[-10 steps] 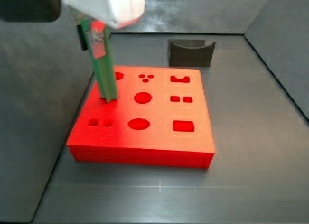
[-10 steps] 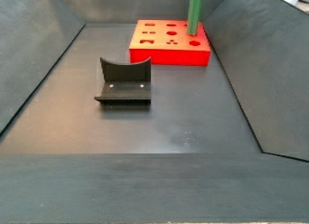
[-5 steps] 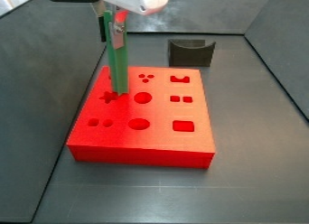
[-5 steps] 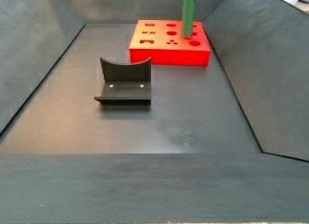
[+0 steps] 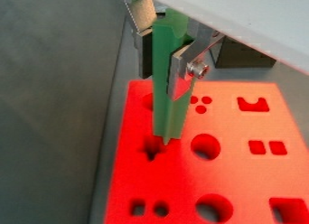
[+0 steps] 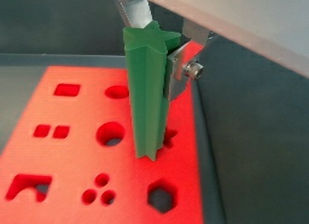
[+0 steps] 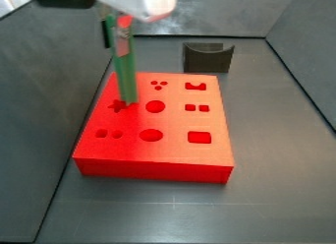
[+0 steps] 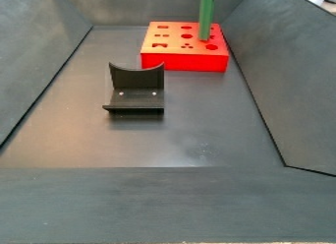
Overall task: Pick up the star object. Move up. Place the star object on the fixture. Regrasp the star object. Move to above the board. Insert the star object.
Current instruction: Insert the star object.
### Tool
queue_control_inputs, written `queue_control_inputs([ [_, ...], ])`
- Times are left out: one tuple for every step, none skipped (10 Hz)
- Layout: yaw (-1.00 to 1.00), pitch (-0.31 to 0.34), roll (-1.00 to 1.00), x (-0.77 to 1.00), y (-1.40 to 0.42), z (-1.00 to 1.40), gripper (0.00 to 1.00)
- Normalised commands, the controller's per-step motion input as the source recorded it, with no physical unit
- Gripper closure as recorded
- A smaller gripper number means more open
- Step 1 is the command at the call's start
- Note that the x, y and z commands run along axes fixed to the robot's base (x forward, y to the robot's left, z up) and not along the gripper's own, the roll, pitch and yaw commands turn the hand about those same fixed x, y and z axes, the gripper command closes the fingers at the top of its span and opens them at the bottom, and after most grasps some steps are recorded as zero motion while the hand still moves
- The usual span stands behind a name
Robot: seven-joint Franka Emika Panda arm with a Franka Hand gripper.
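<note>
**Green peg stands just beside the star hole**

The gripper (image 5: 169, 42) is above the red board (image 7: 184, 140), and its silver fingers (image 5: 193, 58) are clamped on the top of the green peg (image 7: 125, 76). The peg stands almost straight up. Its low tip is right beside the star hole (image 5: 154, 154) near the board's left edge. The dark fixture (image 8: 133, 89) sits on the floor, well apart from the board.
</note>
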Motion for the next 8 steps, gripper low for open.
queue_control_inputs([
  [0.0, -0.261, 0.0, -0.41, -0.19, 0.12, 1.0],
  [0.0, -0.167, 0.0, -0.23, -0.11, 0.01, 1.0],
  [0.01, -0.016, 0.0, -0.01, -0.01, 0.0, 1.0],
  [0.0, -0.011, 0.0, 0.0, -0.05, -0.11, 1.0],
  [0.0, 0.0, -0.01, 0.16, -0.01, -0.18, 1.0],
  [0.0, 0.0, 0.0, 0.12, -0.02, -0.1, 1.0],
  [0.02, 0.0, 0.0, 0.0, 0.0, -0.02, 1.0],
  [0.11, 0.0, 0.0, 0.0, -0.06, -0.1, 1.0],
])
